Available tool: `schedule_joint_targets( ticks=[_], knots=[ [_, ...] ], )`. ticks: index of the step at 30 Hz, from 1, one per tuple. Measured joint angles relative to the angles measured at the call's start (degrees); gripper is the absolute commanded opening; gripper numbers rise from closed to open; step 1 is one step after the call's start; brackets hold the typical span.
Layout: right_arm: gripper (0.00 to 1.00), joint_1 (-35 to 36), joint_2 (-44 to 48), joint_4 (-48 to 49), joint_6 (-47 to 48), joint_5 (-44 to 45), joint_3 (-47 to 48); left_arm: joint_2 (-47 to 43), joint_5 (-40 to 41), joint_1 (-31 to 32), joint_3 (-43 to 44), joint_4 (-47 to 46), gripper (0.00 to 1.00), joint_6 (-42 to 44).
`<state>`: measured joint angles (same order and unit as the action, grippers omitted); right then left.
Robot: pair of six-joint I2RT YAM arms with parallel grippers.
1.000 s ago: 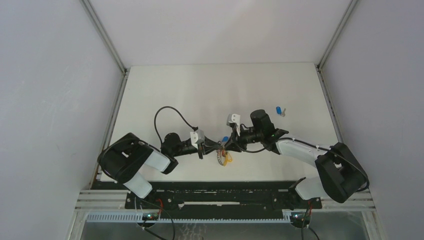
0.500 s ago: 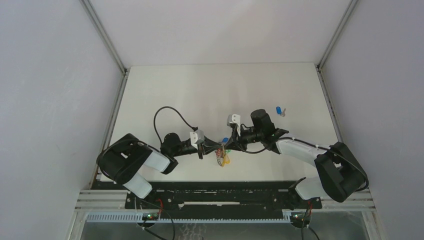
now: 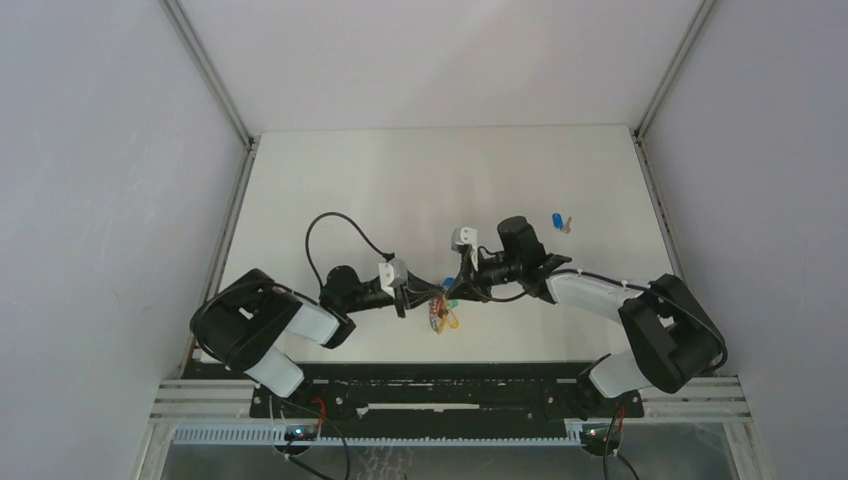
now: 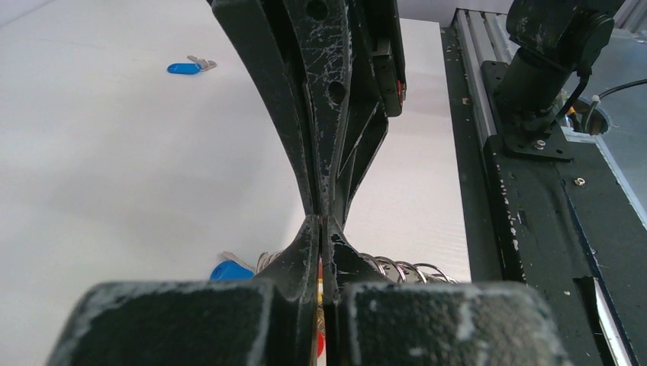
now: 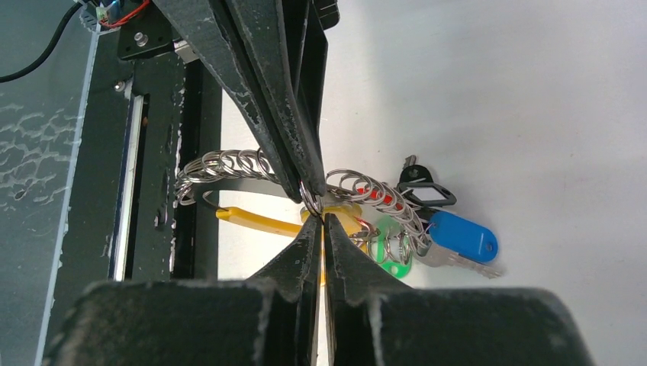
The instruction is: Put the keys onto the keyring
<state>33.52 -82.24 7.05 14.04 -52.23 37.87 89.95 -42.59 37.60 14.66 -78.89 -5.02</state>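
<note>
The keyring (image 5: 310, 200), a small silver ring on a coiled chain (image 5: 229, 164), carries blue (image 5: 461, 235), green (image 5: 389, 252), yellow (image 5: 252, 221) and black (image 5: 426, 192) tags. The bunch hangs near the table's front edge (image 3: 440, 315). My left gripper (image 3: 425, 295) is shut on the ring. My right gripper (image 5: 320, 217) meets it tip to tip, shut, its tips touching the ring; I cannot tell if it pinches it. A loose blue key (image 3: 557, 219) lies at the far right, with a small pale metal piece (image 3: 567, 226) beside it. The left wrist view shows the loose blue key (image 4: 183, 68) far off.
The black mounting rail (image 3: 440, 385) runs along the table's near edge just in front of the bunch. The right arm's base (image 4: 545, 76) stands on it. White walls close the table on three sides.
My right gripper has shut its jaws at the ring. Both grippers and the hanging bunch have barely moved.
</note>
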Motion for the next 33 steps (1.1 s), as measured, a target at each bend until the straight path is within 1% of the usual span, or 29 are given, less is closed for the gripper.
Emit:
schedule_joint_targets(
  ticks=[5, 9, 12, 16, 24, 28, 33],
  knots=[
    [0.00, 0.4, -1.7, 0.1, -0.6, -0.3, 0.8, 0.0, 0.1, 0.0, 0.0, 0.0, 0.00, 0.0],
    [0.15, 0.6, -1.8, -0.1, -0.8, 0.3, 0.9, 0.0, 0.3, 0.0, 0.0, 0.0, 0.00, 0.0],
    [0.19, 0.2, -1.4, -0.7, -0.6, 1.3, 0.8, -0.4, 0.4, 0.0, 0.0, -0.2, 0.00, 0.0],
    [0.23, -0.2, 1.3, 0.0, -0.4, 2.1, -0.5, -0.8, 0.4, 0.1, 0.0, -0.4, 0.00, 0.0],
    [0.25, -0.1, 3.4, 3.3, -0.3, 1.7, -2.3, -0.9, 0.4, 0.1, 0.0, -0.4, 0.00, 0.0],
    [0.24, 0.4, 3.4, 4.5, 0.1, 1.5, -2.5, -0.9, 0.4, 0.1, 0.0, -0.4, 0.00, -0.1],
    [0.19, 1.0, 3.4, 6.0, 0.2, 1.1, -2.5, -0.9, 0.3, 0.1, 0.0, -0.4, 0.00, -0.4]
  ],
)
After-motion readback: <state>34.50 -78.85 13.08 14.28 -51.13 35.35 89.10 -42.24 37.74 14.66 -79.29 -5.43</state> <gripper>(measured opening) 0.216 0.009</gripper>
